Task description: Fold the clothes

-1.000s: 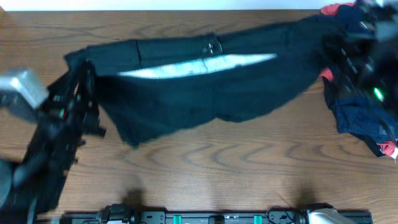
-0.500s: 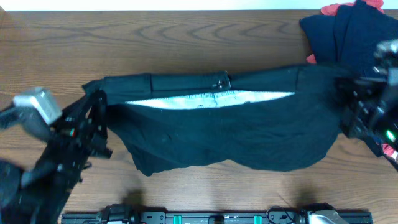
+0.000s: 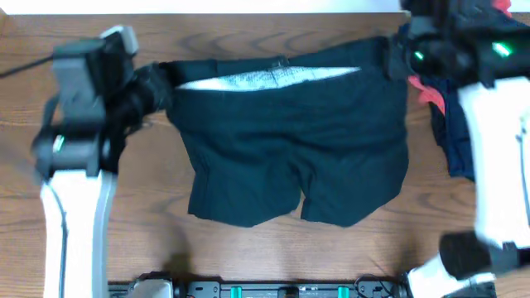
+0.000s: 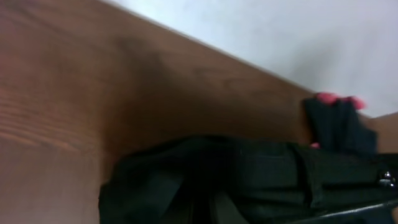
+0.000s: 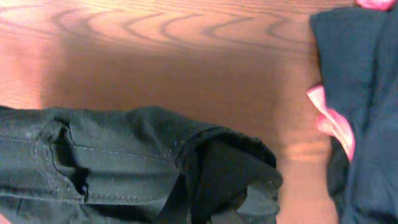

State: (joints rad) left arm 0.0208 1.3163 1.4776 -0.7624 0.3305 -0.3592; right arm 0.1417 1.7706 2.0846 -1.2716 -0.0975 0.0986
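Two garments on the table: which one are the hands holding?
The black shorts with the whitish waistband lining, stretched between left hand and right hand at the waistband corners. The navy-and-pink pile by the right edge is in neither hand.

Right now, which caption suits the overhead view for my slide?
Left gripper and right gripper hold black shorts by the waistband corners over a wooden table, other clothes beside.

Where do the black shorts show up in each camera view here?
Overhead: black shorts spread across the centre.
Left wrist: black shorts along the bottom edge, centre to right.
Right wrist: black shorts at lower left.
Shared landmark: navy-and-pink clothes pile, right side in every view.
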